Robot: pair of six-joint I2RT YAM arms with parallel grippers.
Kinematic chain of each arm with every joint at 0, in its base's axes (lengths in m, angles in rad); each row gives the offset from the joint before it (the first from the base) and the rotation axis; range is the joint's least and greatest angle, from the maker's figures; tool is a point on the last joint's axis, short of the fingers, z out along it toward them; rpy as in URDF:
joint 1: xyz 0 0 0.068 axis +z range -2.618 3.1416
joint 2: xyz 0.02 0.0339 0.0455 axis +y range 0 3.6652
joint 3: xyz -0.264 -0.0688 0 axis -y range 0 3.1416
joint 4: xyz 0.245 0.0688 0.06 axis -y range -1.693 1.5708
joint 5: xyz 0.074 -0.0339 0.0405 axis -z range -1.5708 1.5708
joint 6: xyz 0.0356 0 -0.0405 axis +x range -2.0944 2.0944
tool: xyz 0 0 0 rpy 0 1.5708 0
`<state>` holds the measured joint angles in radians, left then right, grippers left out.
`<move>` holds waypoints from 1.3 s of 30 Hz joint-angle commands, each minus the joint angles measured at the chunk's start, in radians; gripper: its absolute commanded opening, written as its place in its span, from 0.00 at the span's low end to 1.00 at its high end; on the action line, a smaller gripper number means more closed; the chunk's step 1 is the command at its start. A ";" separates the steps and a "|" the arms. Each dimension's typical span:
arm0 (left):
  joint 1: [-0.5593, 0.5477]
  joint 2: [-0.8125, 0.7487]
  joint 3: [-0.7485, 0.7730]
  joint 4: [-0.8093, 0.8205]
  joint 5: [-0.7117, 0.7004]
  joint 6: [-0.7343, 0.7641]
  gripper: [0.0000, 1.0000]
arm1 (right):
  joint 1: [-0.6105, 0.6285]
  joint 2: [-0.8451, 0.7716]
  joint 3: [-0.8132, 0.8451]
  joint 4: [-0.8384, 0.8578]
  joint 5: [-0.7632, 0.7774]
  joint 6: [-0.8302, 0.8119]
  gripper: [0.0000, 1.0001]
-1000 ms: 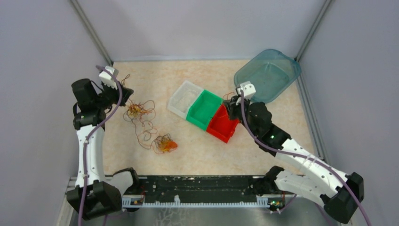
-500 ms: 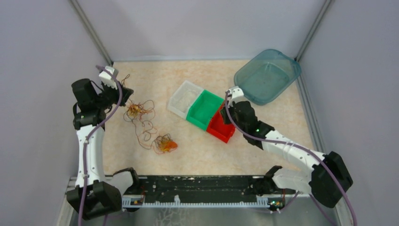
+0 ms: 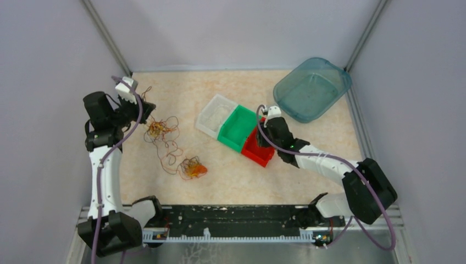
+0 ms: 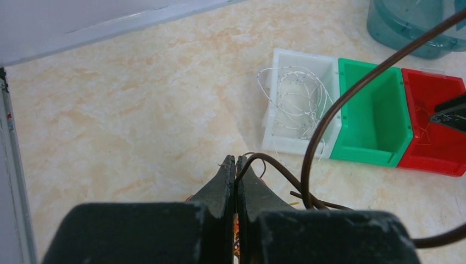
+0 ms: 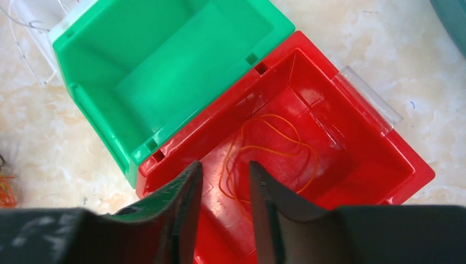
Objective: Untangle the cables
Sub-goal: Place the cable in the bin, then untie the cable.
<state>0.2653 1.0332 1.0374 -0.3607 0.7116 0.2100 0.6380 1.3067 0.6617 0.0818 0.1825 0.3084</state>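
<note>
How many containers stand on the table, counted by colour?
white bin: 1
green bin: 1
red bin: 1
teal tub: 1
Total: 4

Three small open bins sit in a touching row, set diagonally on the marbled beige tabletop (image 3: 231,179): a white bin (image 3: 209,108) farthest left, a green bin (image 3: 237,127) in the middle and a red bin (image 3: 261,161) on the right. The red one carries a clear plastic strip (image 5: 367,94) on its outer rim. Beyond them, near the back right corner, rests a translucent teal tub (image 3: 312,88) (standing flat). Plain grey walls (image 3: 236,33) enclose the table, and a black rail (image 3: 236,217) runs along its near edge.
</note>
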 commanded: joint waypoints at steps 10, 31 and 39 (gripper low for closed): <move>0.000 0.010 0.061 0.004 0.044 -0.033 0.00 | -0.009 -0.176 0.099 -0.055 0.060 -0.031 0.52; 0.000 0.008 -0.039 0.052 -0.291 0.074 0.09 | 0.436 0.289 0.268 0.216 -0.473 -0.247 0.49; 0.001 0.089 -0.106 0.003 -0.237 0.116 0.74 | 0.475 0.513 0.341 0.285 -0.531 -0.219 0.39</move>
<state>0.2653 1.0962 0.9546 -0.3416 0.4519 0.2882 1.1000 1.7798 0.9340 0.2684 -0.2874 0.0883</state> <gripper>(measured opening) 0.665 0.441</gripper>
